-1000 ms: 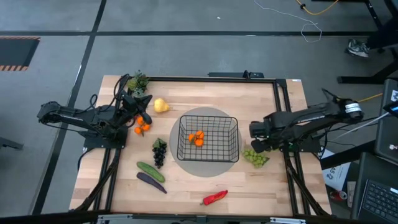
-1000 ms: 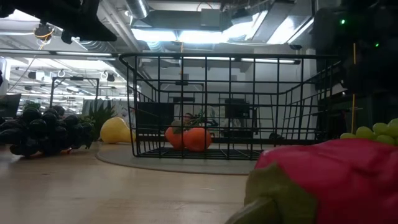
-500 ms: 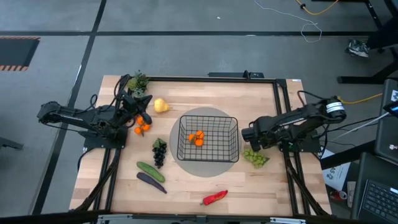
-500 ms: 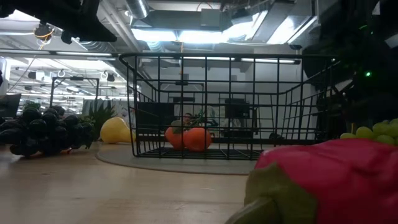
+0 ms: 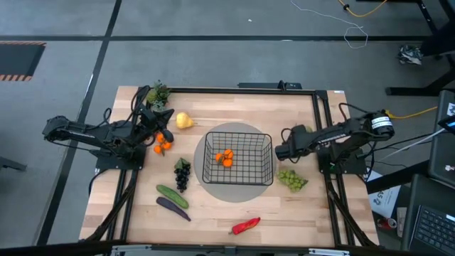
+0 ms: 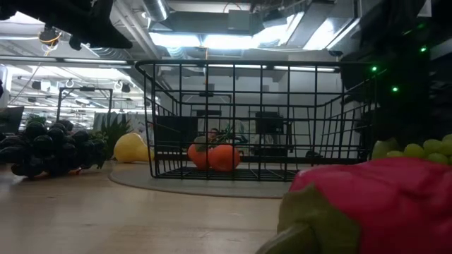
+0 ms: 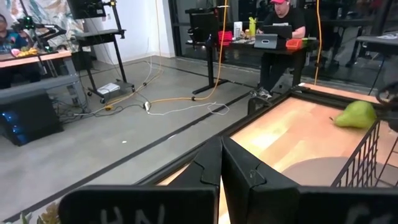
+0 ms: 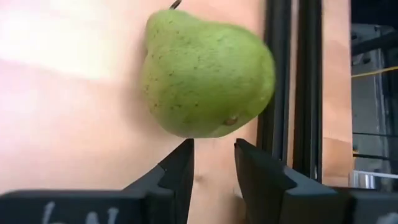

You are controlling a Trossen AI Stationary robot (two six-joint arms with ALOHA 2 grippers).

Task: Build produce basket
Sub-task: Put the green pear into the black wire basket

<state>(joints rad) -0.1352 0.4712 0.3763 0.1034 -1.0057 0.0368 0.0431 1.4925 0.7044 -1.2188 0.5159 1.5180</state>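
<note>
Wooden tabletop carries our basket (image 5: 238, 158) at centre, oranges (image 5: 225, 158) inside. At its three o'clock our right gripper (image 5: 281, 151), half spread and empty, faces the pear (image 8: 208, 74); next we close on it.

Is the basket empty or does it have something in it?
Not empty: the basket holds oranges on its floor, seen through the mesh.

No readable text in any view.
White markings run along the bottom edge of the left wrist view and the right wrist view, on each gripper's own dark finger parts, but they are cut off and cannot be made out as letters or numbers.
</note>
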